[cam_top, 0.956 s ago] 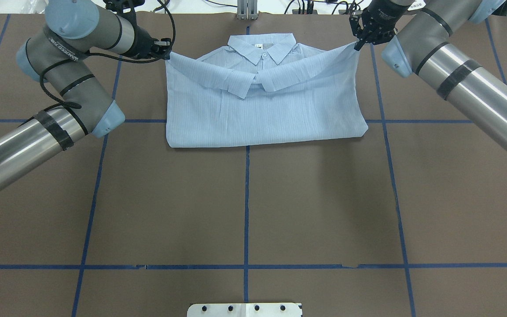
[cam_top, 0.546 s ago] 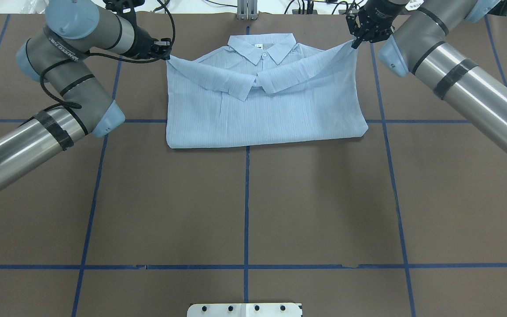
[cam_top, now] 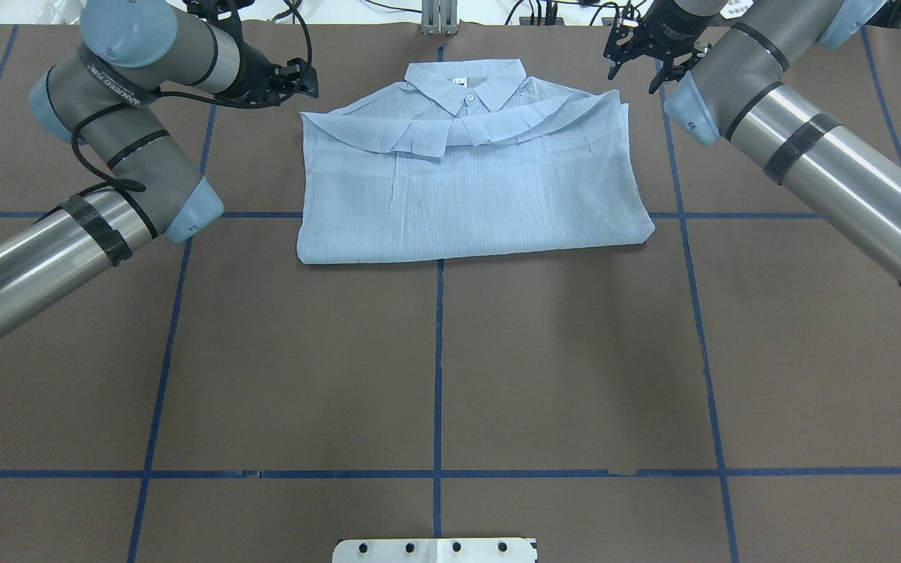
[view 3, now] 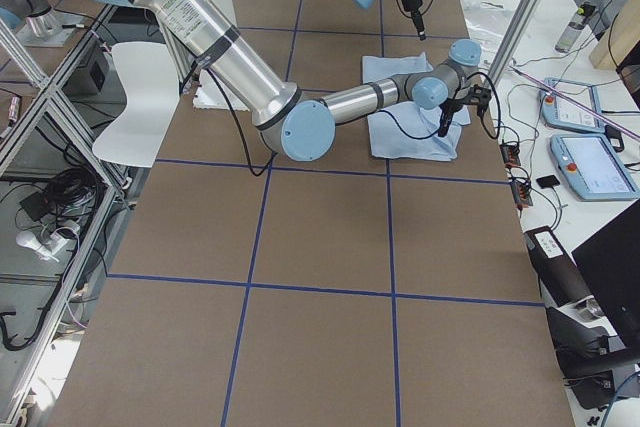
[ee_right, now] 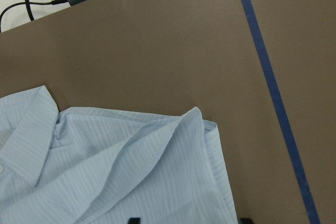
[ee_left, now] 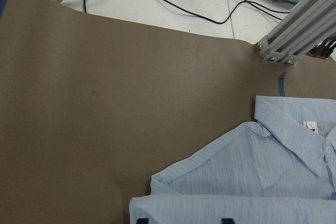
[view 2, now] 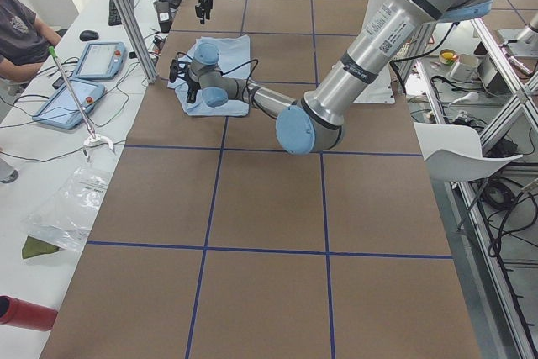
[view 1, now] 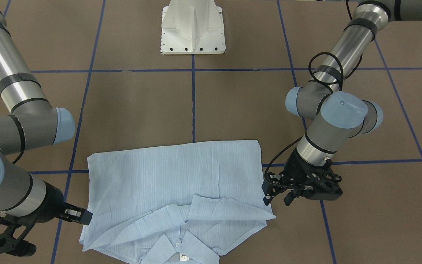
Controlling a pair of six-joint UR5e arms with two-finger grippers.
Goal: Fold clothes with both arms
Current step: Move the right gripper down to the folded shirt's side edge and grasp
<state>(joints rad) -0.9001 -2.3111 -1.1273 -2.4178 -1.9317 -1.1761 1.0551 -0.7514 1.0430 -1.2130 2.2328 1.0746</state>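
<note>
Pale blue striped cloth is seen as a folded shirt (cam_top: 466, 188). It is laid flat on the brown table (cam_top: 576, 352), well out from the white base (view 1: 192, 27) and straight in front of it. It is crossed by the blue tape line (cam_top: 439, 352) that runs out from the base. The collar (cam_top: 466, 82) is turned away from the base, and the folded edge is turned toward it. A flap of cloth is laid across the chest just below the collar. The left gripper (view 1: 277, 201) is held at the shirt corner farthest from the base on the robot's left, just beside the cloth. Its jaws are spread wide and nothing is gripped. The right gripper (cam_top: 638, 72) is held by the matching far corner on the robot's right, a little off the cloth. Its jaws are likewise parted and nothing is held.
</note>
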